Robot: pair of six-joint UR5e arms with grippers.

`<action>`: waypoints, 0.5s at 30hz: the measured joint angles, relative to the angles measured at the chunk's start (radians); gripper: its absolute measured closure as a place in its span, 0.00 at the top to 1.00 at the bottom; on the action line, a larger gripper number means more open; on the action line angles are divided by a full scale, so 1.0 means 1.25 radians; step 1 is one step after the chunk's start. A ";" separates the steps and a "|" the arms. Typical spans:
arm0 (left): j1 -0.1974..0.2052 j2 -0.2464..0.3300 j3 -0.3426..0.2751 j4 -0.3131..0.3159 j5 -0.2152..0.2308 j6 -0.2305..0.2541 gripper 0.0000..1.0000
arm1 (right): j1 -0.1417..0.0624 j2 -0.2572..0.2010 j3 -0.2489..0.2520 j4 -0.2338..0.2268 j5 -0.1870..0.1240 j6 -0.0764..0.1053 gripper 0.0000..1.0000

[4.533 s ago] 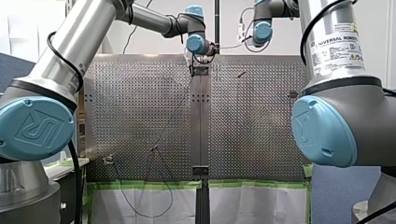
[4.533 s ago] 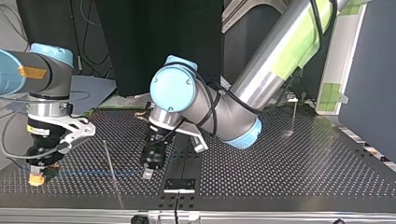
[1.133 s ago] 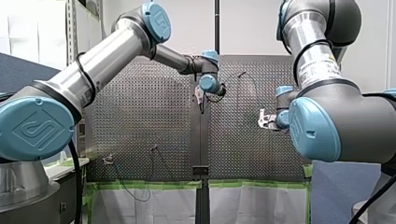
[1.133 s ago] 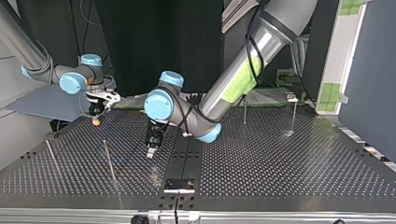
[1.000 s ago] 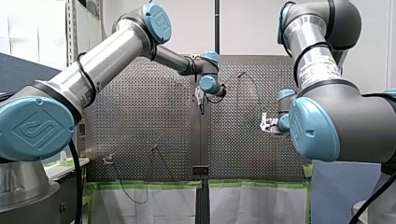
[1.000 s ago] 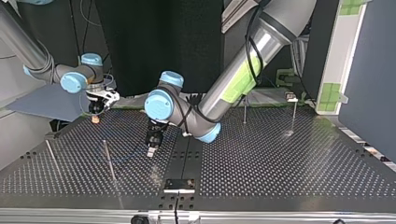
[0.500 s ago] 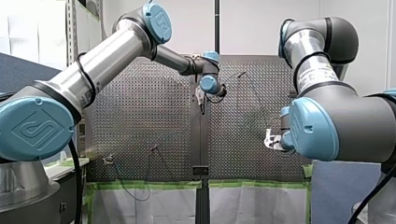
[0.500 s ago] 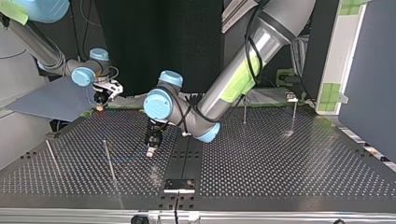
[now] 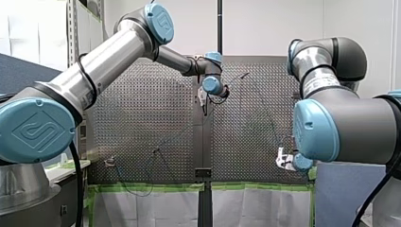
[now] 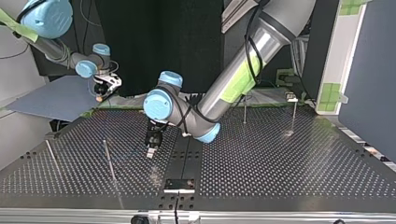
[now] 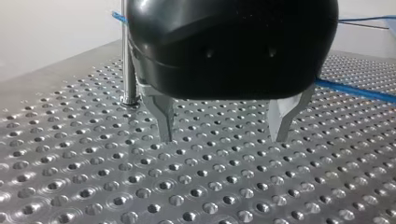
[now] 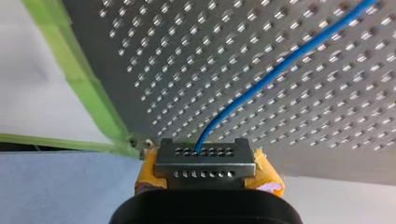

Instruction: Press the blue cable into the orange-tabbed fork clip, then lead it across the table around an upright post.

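From right gripper (image 12: 205, 161), blue cable (image 12: 275, 70) slants away, apparently clamped.

Beyond my left gripper (image 9: 204, 105) stands a plain white wall (image 9: 265, 28). From across the table, a black backdrop (image 10: 154, 42) hangs behind it, with a grey-blue panel (image 10: 369, 70) well aside.

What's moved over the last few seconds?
My right pincer, shut on the blue cable, drew it from the far edge of the table down the front view to its lower right. My left pincer came down early on, then held still, open above the table.
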 joint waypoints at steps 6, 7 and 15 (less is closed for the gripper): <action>0.000 0.000 0.004 0.000 0.000 0.000 0.99 | -0.013 0.038 0.000 -0.045 -0.014 0.006 0.00; 0.000 0.000 0.004 0.000 0.000 0.000 0.99 | -0.014 0.041 -0.001 -0.049 -0.017 0.007 0.00; 0.000 0.000 0.005 -0.002 -0.003 0.000 0.99 | -0.024 0.054 -0.007 -0.062 -0.033 0.010 0.00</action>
